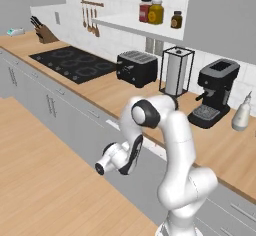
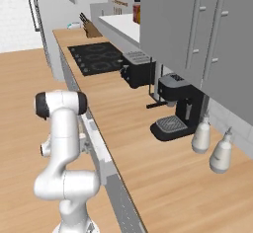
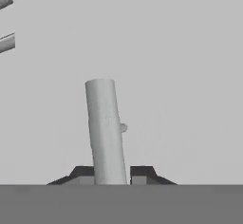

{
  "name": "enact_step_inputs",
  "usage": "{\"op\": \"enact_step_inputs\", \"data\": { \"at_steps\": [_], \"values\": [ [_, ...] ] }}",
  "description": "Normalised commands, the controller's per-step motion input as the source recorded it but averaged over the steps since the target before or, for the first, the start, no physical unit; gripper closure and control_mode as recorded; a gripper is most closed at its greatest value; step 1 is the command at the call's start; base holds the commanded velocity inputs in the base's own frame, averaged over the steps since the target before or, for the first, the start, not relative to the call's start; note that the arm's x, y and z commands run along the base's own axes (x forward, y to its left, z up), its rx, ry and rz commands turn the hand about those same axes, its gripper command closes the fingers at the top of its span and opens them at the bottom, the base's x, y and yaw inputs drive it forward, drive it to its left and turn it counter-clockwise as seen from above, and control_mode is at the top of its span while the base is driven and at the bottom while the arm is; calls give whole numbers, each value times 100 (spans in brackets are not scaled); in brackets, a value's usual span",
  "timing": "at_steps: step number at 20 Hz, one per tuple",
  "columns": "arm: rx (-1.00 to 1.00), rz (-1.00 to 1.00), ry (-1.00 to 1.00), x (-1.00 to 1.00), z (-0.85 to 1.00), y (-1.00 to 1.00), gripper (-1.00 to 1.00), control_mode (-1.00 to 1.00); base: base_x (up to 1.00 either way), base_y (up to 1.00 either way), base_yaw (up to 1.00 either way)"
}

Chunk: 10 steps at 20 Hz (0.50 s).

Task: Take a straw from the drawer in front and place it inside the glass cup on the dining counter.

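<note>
In the hand view my gripper [image 3: 112, 173] is shut on the drawer's slim metal bar handle [image 3: 104, 123], one dark fingertip on each side of the bar. Behind it is the flat light-grey drawer front [image 3: 180, 76]. The drawer [image 1: 114, 125] stands pulled out a little from the cabinet row, so a strip of its white inside shows beside my arm, and the drawer [image 2: 99, 150] shows the same narrow gap from the right. The straw is hidden inside. The glass cup and the dining counter are out of view.
The wood-topped wall counter [image 1: 105, 92] carries a black hob [image 1: 75, 62], a toaster [image 1: 136, 68], a paper towel holder [image 1: 176, 72], a coffee machine [image 1: 215, 92] and a soap bottle [image 1: 242, 112]. Two more bar handles [image 3: 5, 42] show at the hand view's upper left. Open wood floor [image 1: 45, 180] lies to the left.
</note>
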Motion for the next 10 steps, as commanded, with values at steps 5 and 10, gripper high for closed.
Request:
{"op": "enact_step_inputs", "data": {
  "at_steps": [5,10],
  "values": [
    [7,0,0,-57,17,100,100,-100,0,0,0],
    [6,0,4,-51,20,100,100,-100,0,0,0]
  ]
}}
